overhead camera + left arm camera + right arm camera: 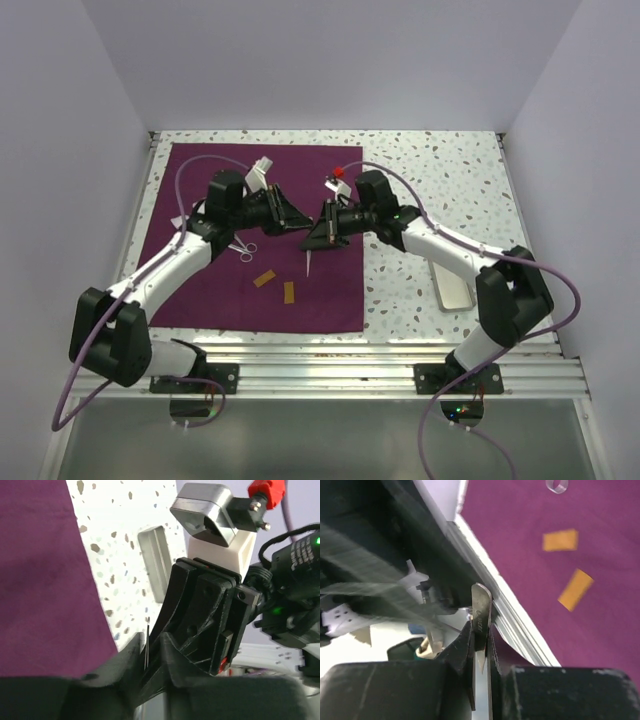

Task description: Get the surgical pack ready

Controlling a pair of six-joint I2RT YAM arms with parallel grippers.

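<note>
3 pale lavender walls (330, 60) close in the table (430, 170), whose top is white with grey and brown speckles. 1 aluminium rail (330, 372) runs along the table's near edge and carries both arm bases.

The surgical pack (215, 300) is a plum-purple cloth spread open as a large, nearly square sheet. It lies flat and smooth over the table's left half, reaching from close to the far edge almost to the near edge. On it lie 1 pair of scissors (243, 250) and 2 small orange strips (266, 278) (289, 292). A silver tray (452, 285) sits on the bare top near the right edge, well apart from the cloth.

Both arms meet tip to tip above the sheet's right part. The right gripper (481, 640) has its fingers pressed together on a thin metal strip (481, 607). The left gripper (146, 657) has the strip edge-on between its fingers; they are opening and do not clamp it.
</note>
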